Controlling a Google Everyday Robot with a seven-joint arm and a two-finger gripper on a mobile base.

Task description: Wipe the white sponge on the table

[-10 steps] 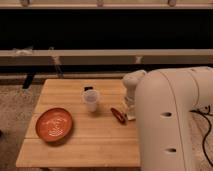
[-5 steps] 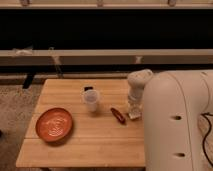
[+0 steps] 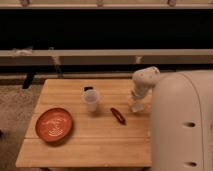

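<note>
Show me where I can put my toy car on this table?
The front strip of the table, between the orange plate and the robot's arm, is bare. So is the back left corner, beside the cup. It is crowded on the right, where the gripper hangs near the red thing.

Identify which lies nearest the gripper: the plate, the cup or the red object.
The small red object, just left of the gripper near the table's right edge; the translucent cup stands farther left, the orange plate farthest.

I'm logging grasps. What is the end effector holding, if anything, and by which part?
Cannot be told: the end effector hangs low over the table's right side, and whether it grips anything does not show.
</note>
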